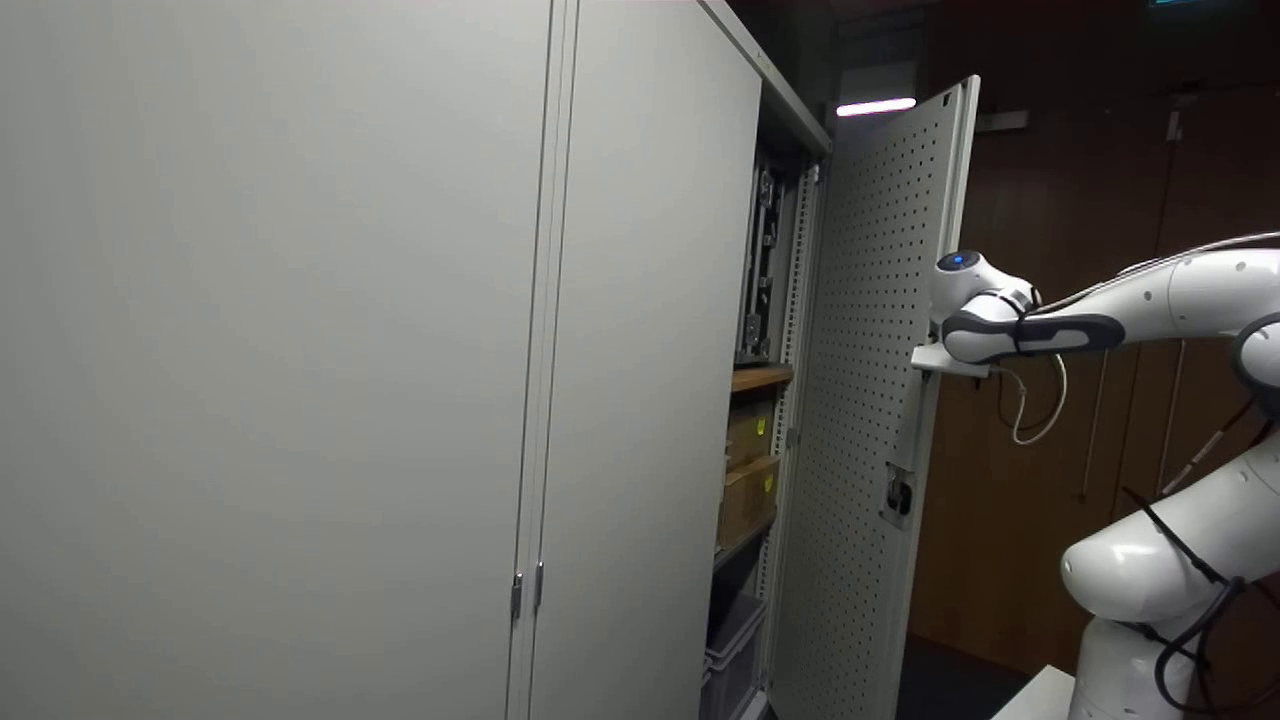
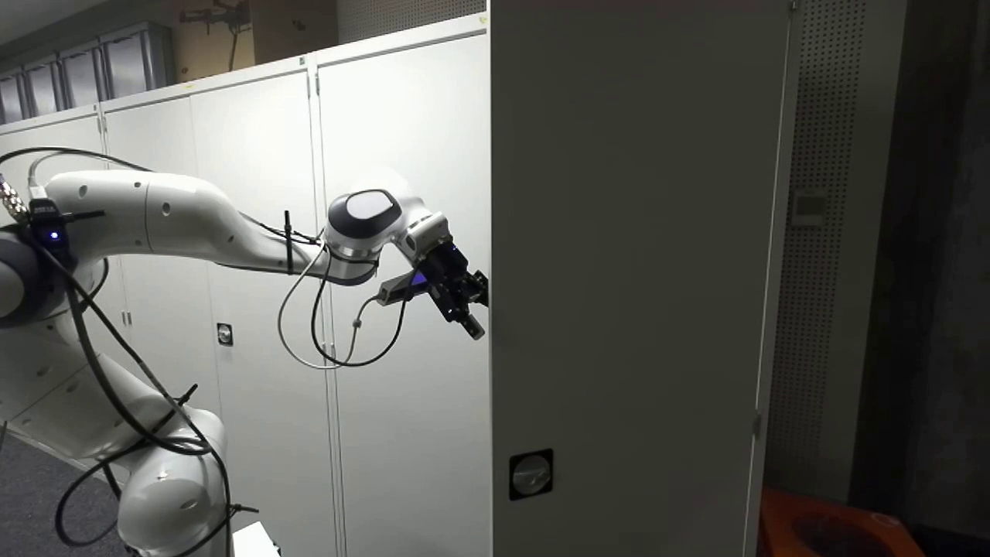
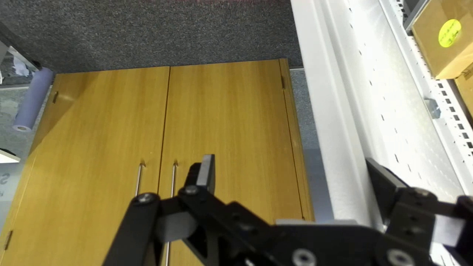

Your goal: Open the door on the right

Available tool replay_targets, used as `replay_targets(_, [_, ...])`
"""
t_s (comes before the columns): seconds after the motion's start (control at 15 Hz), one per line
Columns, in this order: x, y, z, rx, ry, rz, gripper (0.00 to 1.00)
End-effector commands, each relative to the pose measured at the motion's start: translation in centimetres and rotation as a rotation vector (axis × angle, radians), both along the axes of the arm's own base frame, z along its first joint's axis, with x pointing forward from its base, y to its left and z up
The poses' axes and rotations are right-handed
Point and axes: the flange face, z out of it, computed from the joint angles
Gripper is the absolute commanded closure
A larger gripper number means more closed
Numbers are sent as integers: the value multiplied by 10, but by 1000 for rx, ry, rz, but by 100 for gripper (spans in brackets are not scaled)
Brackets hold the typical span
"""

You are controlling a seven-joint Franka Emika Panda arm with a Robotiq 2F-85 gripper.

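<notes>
The door (image 1: 875, 300) stands swung out from the cabinet, with its perforated inner face and mid-height latch (image 1: 898, 495) showing in an exterior view. Its dark outer face (image 2: 634, 255) and round latch plate show in an exterior view. My gripper (image 3: 289, 159) is open in the wrist view. The door's free edge (image 3: 332, 122) lies between its fingers, close to the right finger, which is on the perforated side. The left finger is well apart from the door. In an exterior view the gripper (image 2: 478, 305) is at the door's edge, partly hidden behind it.
Wide plain grey doors (image 1: 650, 350) stand beside the opening. Shelves hold cardboard boxes (image 1: 750, 490) and a plastic bin (image 1: 735, 650). A wooden cupboard (image 3: 229, 129) stands beyond the door. An orange object (image 2: 835, 526) is on the door's outer side.
</notes>
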Motion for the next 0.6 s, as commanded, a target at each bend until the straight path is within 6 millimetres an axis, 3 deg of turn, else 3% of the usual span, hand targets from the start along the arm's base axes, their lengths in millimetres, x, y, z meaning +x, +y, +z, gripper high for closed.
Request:
replay_targets(0.0, [-22,-16,-4,33,8,-75,0])
replay_targets(0.53, [-36,-43,-10,44,31,-143,0])
